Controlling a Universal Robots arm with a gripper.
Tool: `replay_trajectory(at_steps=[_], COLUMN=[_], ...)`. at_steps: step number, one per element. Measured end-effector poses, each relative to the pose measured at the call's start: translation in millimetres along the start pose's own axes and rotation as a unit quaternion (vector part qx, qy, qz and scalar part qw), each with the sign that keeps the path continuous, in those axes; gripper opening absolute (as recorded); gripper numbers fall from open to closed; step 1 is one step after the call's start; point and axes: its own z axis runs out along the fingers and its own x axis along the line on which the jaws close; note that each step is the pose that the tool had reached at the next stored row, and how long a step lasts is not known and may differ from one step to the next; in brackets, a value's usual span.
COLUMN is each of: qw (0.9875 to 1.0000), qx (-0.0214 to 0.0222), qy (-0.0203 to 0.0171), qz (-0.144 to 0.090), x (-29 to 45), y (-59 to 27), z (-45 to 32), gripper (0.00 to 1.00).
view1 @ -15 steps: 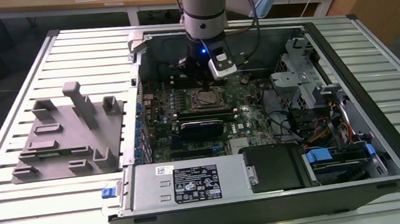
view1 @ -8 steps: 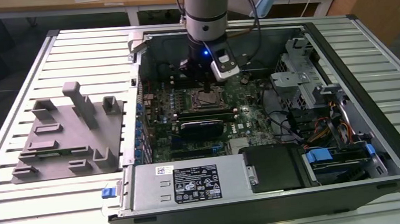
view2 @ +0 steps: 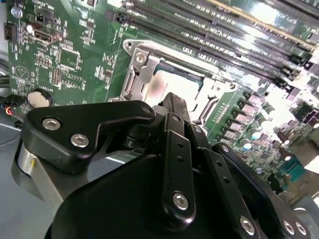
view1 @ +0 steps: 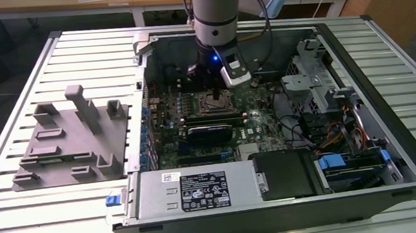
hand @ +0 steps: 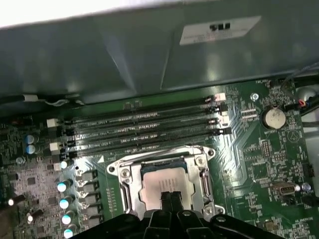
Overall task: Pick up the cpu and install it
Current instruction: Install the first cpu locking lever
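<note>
Your gripper point(view1: 216, 89) hangs inside the open computer case point(view1: 386, 153), directly over the one cpu point(hand: 162, 184), which lies in the motherboard socket point(hand: 164, 186). Its fingers point(hand: 171, 198) look narrow, tips together just above the chip, partly hiding it. Four memory slots point(hand: 144, 127) sit beside the socket.

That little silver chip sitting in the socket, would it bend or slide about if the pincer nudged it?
Probably stiff: the cpu is a flat square with a metal top. It likely won't slide, since the socket frame surrounds it. Its smooth top may be slippery under the pincer.
</note>
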Motion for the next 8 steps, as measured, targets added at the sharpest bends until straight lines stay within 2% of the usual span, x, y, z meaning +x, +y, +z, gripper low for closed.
replay_trajectory(at_steps=[5, 8], qw=[1.0000, 1.0000], qx=[0.0008, 0.0007], qy=[-0.0001, -0.0002], qz=[0.000, 0.000], x=[-0.1, -0.2], y=[-0.6, -0.4], z=[-0.2, -2.8], gripper=[0.11, 0.11])
